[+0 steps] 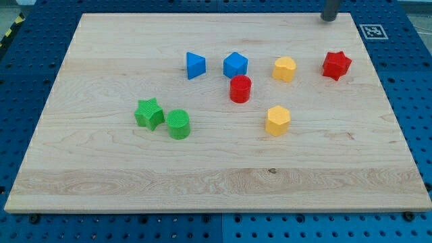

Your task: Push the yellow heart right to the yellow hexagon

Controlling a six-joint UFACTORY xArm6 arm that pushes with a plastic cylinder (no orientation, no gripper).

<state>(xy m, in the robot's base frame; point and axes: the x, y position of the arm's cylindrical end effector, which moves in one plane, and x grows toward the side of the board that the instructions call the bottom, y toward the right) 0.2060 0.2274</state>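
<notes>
The yellow heart (pixel 284 69) lies on the wooden board (pixel 101 189) in the upper right part. The yellow hexagon (pixel 277 120) lies below it, toward the view's bottom and apart from it. My tip (pixel 329 19) is at the board's top edge on the view's right, well above and to the right of the yellow heart, touching no block.
A red star (pixel 336 65) lies right of the yellow heart. A blue cube (pixel 235 65) and a blue triangle (pixel 195 65) lie to its left, with a red cylinder (pixel 240 88) below the cube. A green star (pixel 149 113) and a green cylinder (pixel 178 124) sit at the left.
</notes>
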